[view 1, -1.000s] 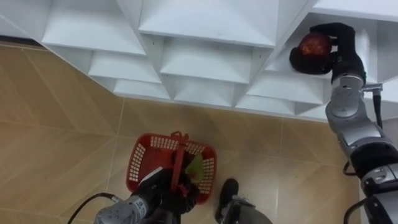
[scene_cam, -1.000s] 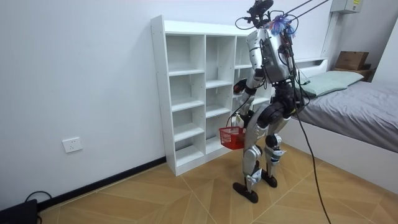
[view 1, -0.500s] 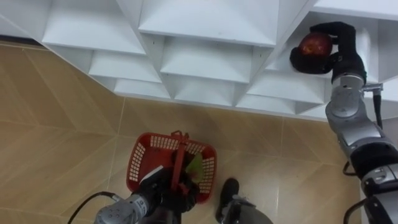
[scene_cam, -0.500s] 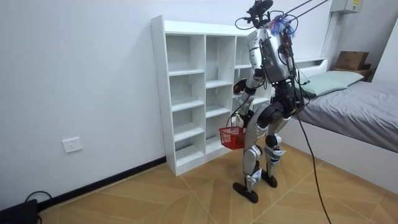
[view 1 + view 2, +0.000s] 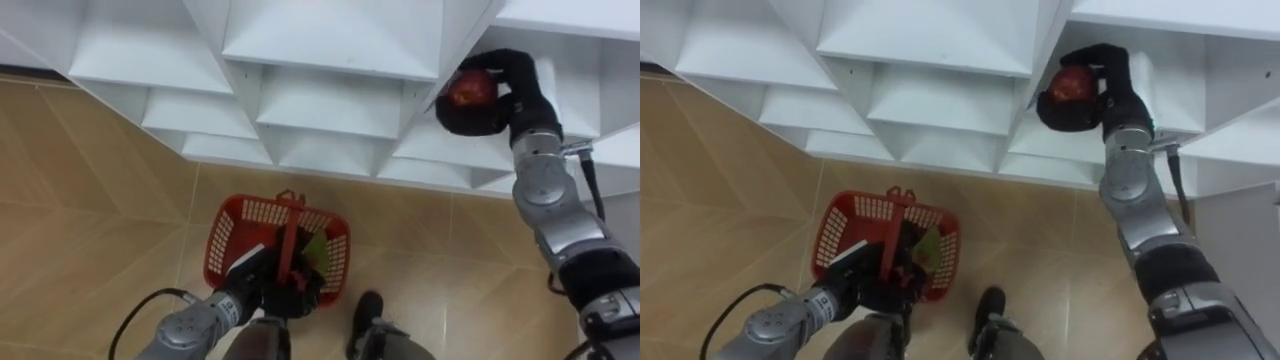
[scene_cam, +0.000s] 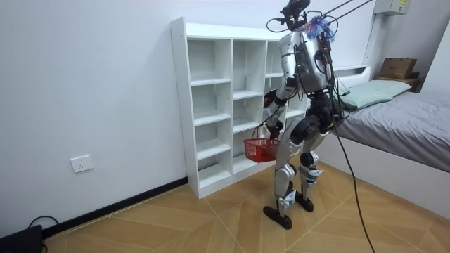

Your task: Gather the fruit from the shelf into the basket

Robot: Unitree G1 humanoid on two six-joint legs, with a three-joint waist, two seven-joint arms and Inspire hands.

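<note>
Transfer geometry: the red apple (image 5: 473, 88) sits clasped in the right robot hand (image 5: 512, 82) at the closet (image 5: 330, 45) shelf front, while the red basket (image 5: 228, 240), its handle (image 5: 289, 235) clenched in the left robot hand (image 5: 262, 285), hangs below and leftward.

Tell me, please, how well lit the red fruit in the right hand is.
Left eye view: the round red fruit, gripped by the right hand, catches light; the white shelf unit's compartments are shaded grey; the red plastic basket in the left hand is evenly lit. Room view: even light, no glare.
</note>
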